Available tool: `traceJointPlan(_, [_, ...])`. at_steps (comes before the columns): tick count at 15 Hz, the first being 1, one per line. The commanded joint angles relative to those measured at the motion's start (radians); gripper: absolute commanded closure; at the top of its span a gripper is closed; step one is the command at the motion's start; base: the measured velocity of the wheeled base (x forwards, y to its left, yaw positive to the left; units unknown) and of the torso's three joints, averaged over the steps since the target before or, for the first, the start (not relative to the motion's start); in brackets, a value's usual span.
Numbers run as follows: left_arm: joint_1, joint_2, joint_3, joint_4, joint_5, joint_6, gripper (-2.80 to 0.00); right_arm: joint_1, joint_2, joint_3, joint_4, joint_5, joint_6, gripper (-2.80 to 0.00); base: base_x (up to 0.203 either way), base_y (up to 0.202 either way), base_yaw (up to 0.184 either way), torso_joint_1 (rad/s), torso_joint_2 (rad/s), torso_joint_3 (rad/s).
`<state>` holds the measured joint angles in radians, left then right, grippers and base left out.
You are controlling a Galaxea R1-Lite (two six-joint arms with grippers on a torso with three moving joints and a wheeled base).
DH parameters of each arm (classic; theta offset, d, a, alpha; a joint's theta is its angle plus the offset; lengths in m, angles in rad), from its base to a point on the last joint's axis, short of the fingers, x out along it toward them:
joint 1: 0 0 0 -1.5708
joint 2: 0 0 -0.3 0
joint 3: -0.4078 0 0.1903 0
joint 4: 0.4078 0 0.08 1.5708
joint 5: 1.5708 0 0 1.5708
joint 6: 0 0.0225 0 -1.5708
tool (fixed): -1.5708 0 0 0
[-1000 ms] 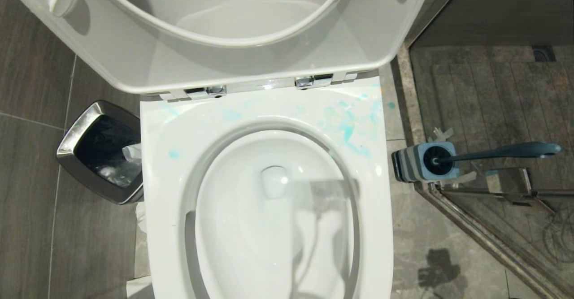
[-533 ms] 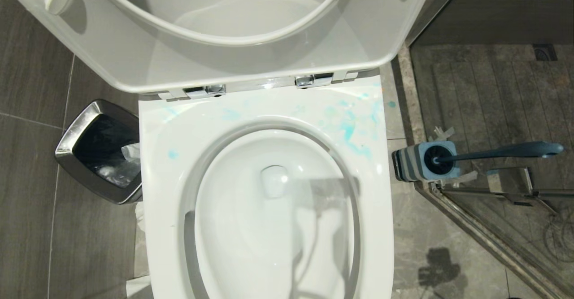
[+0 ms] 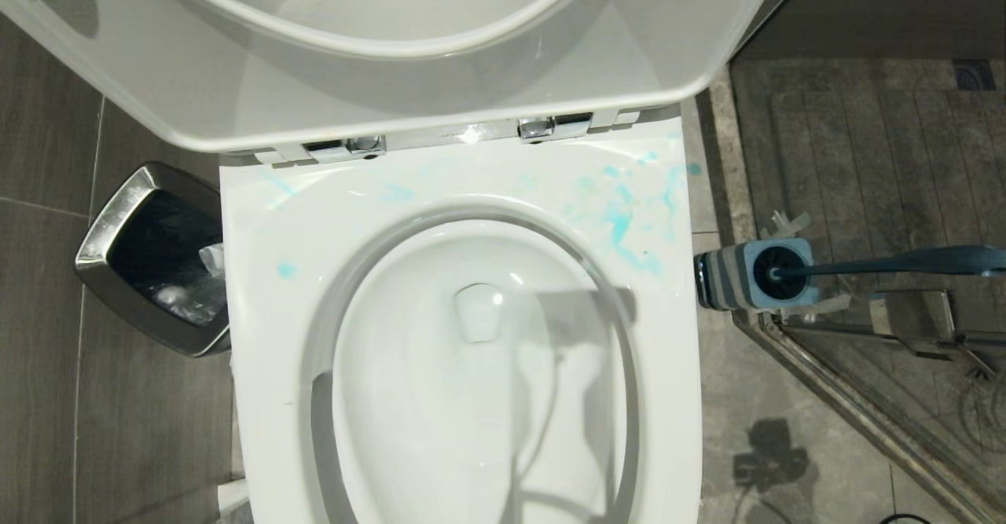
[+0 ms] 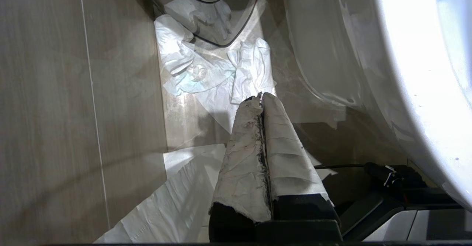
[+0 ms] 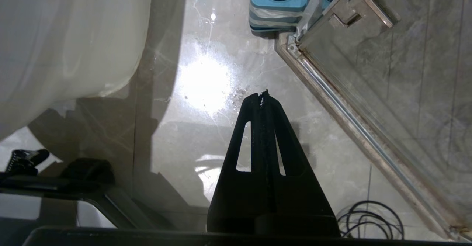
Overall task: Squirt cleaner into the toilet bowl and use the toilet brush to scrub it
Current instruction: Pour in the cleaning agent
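Head view from above: the large white glossy ceramic toilet bowl (image 3: 471, 367), seat and lid raised at the far side, fills the centre. Teal-blue smears and droplets (image 3: 621, 221) lie on the flat rim at far right and, fainter, at left, while the basin itself shows no visible blue. To the right, on the floor just beside the toilet, the square blue-grey brush holder (image 3: 747, 276) carries the toilet brush (image 3: 888, 263), its round black bristle head seated in the holder and its slim blue-grey handle running off to the right. On the left stands a steel square-rimmed waste bin (image 3: 118, 218) with a dark liner.

The left gripper (image 4: 262, 100), fingers wrapped in white tape, hangs low beside the toilet's left flank, jaws pressed together and empty, above crumpled white tissue (image 4: 206, 72) on the floor. The right gripper (image 5: 262, 96), plain black, hangs low over the pale stone floor on the right side, jaws likewise closed on nothing, with the holder ahead of it.

Judged progress: some cleaner has reached the rim, but the brush sits untouched, so scrubbing remains, and a squirt into the basin may too.

The cleaner bottle appears in no view; its place cannot be told. The handle tip is cut off at the right edge, and both arms lie outside the head view
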<state>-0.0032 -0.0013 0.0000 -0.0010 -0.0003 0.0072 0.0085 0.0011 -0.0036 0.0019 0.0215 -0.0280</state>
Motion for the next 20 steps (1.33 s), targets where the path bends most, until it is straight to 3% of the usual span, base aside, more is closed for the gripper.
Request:
traceJointPlan(1, [0.0,0.001,0.0,-0.001,0.0,0.001,0.0,0.001,0.0,0.002,0.0,0.0,0.005,0.0,0.0,0.0,0.0,-0.006,0.0,-0.139])
traceJointPlan(11, [0.0,0.001,0.0,-0.001,0.0,-0.003,0.0,0.0,0.004,-0.007,0.018,-0.008,-0.004,0.0,0.0,0.0,0.0,0.002,0.0,-0.033])
traceJointPlan(15, [0.0,0.001,0.0,-0.001,0.0,-0.003,0.0,0.0,0.046,-0.09,0.13,-0.014,-0.003,0.0,0.0,0.0,0.0,0.0,0.0,0.0])
traceJointPlan(18, [0.0,0.001,0.0,-0.001,0.0,-0.003,0.0,0.001,0.306,-0.224,0.182,-0.004,0.029,0.0,0.0,0.0,0.0,0.0,0.0,0.0])
traceJointPlan(20, [0.0,0.001,0.0,-0.001,0.0,-0.003,0.0,0.01,0.64,-0.327,0.145,0.03,0.05,0.0,0.0,0.0,0.0,0.0,0.0,0.0])
